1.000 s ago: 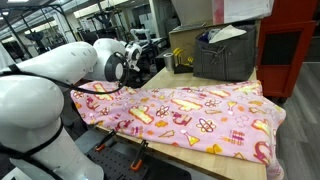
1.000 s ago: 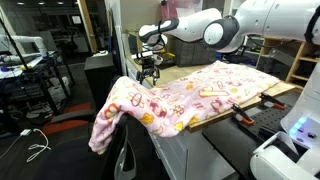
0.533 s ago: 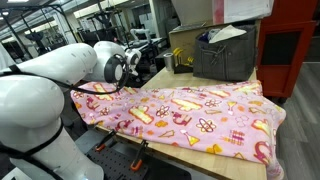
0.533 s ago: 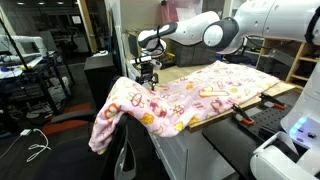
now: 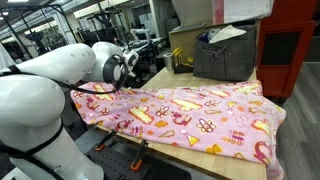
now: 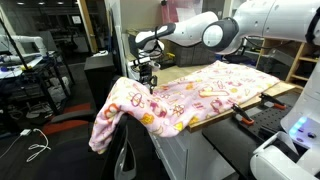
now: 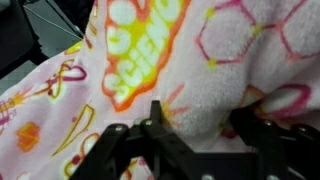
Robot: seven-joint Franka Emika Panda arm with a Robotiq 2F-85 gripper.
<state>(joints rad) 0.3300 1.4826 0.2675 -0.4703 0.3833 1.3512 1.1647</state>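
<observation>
My fingers (image 7: 112,142) stand spread apart, tips down in the pink blanket (image 7: 150,70). A soft ridge of it rises between them. I grip nothing that I can see, and I cannot tell whether my pads press the ridge or only flank it. In the wrist view my gripper (image 7: 190,138) comes in from the bottom edge, and the cloth fills most of the view above it. An orange printed word runs up the cloth just left of centre, with hexagon outlines to the right.

In an exterior view my gripper (image 6: 148,80) points down at a slant at the far left end of the blanket (image 6: 200,92). That is close to where the cloth spills over the table's end and hangs in a bunched fold towards the floor. The rest lies spread along the table (image 6: 222,112) to the right, wrinkled and reaching the near edge.

In an exterior view from another side my gripper (image 5: 138,68) sits at the blanket's (image 5: 195,115) far left corner, my white arm (image 5: 70,65) reaching in from the left. The table's wooden edge (image 5: 205,158) shows below the cloth. A grey crate (image 5: 225,55) stands at the far side just behind the blanket, well to the right of me. A red cabinet (image 5: 290,40) stands further right.
</observation>
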